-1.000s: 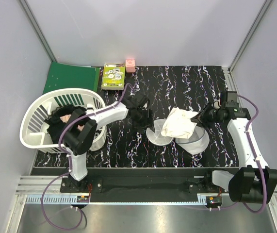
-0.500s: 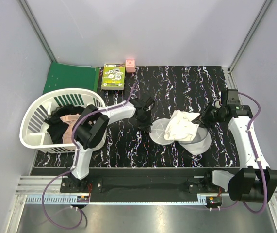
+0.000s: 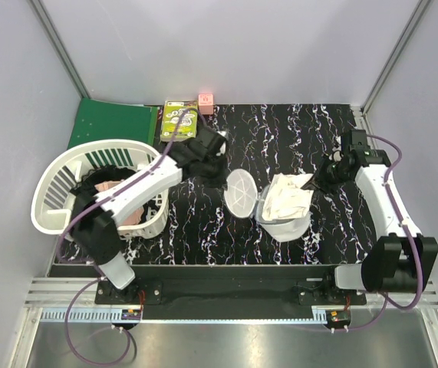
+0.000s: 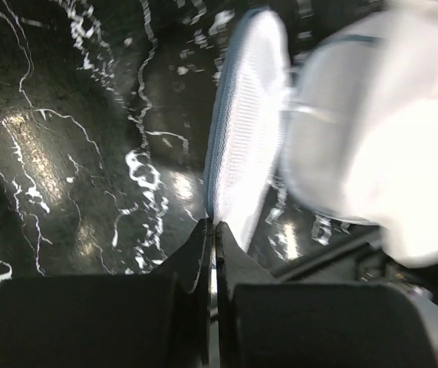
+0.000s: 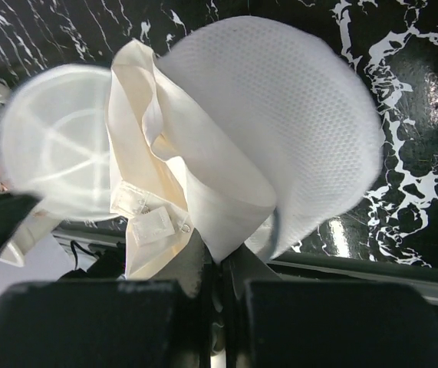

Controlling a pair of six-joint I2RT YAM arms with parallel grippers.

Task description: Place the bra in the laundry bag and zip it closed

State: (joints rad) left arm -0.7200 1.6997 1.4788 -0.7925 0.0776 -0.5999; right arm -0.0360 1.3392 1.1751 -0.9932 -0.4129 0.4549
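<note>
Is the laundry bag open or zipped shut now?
Open. The laundry bag gapes; its flat mesh half lies aside, and a cream garment sticks out.

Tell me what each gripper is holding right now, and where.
Left gripper pinches the laundry bag by the rim of its flat lid. Right gripper pinches a fold of the cream garment lying in the bag.

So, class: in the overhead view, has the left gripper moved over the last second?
Yes. The left gripper has shifted away from the arm bases and leftwards, closer to the green box at the far edge.
</note>
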